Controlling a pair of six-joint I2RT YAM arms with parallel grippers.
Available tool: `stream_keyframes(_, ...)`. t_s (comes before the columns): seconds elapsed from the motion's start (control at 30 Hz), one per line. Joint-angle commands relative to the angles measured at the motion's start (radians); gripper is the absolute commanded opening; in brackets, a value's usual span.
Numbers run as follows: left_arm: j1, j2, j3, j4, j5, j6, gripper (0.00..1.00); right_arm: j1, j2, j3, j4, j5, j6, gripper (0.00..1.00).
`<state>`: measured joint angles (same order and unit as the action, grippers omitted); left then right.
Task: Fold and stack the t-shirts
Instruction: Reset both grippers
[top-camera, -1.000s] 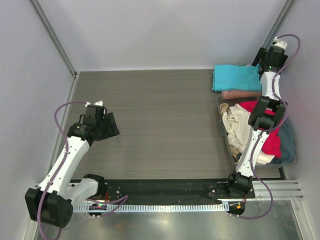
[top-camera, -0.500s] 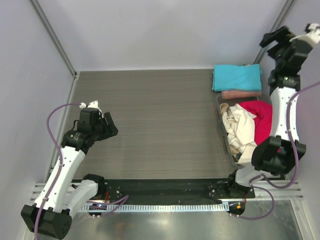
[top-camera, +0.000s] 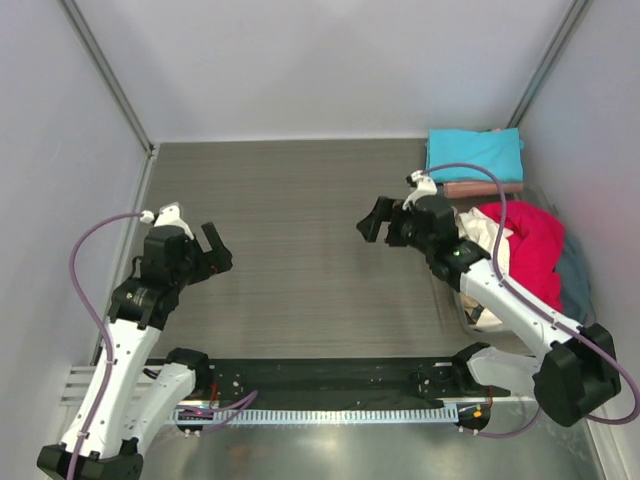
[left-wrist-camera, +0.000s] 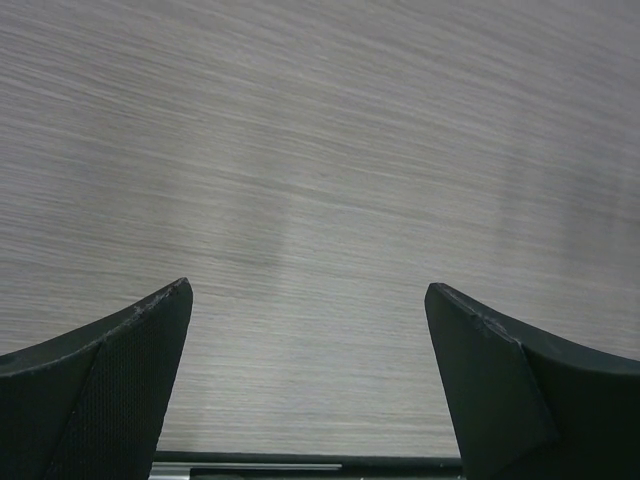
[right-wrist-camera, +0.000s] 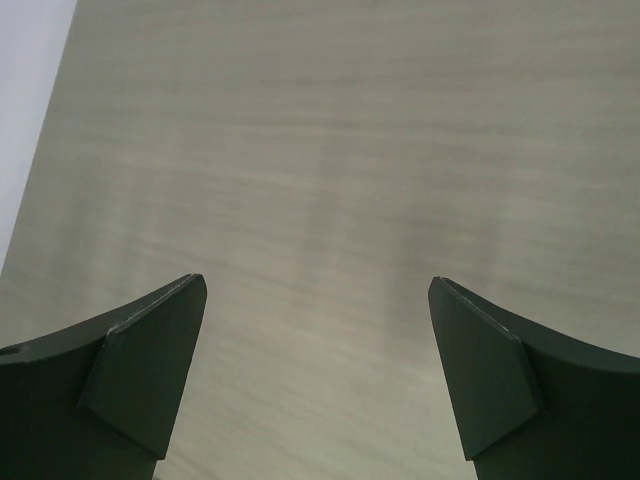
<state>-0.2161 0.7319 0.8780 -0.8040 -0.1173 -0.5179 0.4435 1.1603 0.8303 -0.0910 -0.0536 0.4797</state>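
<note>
The desk (top-camera: 300, 190) is grey-brown, streaked with fine wood grain. At its far right corner sit a turquoise t-shirt (top-camera: 473, 153) and a salmon-pink t-shirt (top-camera: 483, 188). Along the right edge are a red t-shirt (top-camera: 532, 248), a cream t-shirt (top-camera: 482, 243) and a grey-blue t-shirt (top-camera: 576, 272). The left arm (top-camera: 128, 322) and the right arm (top-camera: 502, 296) are white with black joints and purple cables (top-camera: 77, 268).

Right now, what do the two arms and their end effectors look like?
Both arms are white links with black joint housings: left arm, right arm. A purple cable loops along each. The left end effector and right end effector are black, with two wedge-shaped fingers whose inner faces look finely textured. No markings are legible.
</note>
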Motion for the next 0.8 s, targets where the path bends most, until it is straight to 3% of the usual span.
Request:
stream_keyframes(0.0, -0.005, -0.046, -0.005, 0.026, -0.076, -0.013, 1.0, 0.056, -0.04, -0.092, 0.057, 0.018, 0.054, 1.0)
stream_keyframes(0.27, -0.003, -0.115, -0.019, 0.035, -0.133, -0.024, 1.0, 0.11, -0.06, -0.301, 0.209, -0.035, 0.132, 1.0)
stream_keyframes(0.6, -0.005, -0.154, -0.024, 0.034, -0.194, -0.031, 1.0, 0.11, -0.037, -0.358, 0.249, -0.066, 0.146, 1.0)
stream_keyframes(0.77, -0.005, -0.155, -0.022, 0.028, -0.202, -0.033, 1.0, 0.13, -0.125, -0.419, 0.298, -0.013, 0.137, 1.0)
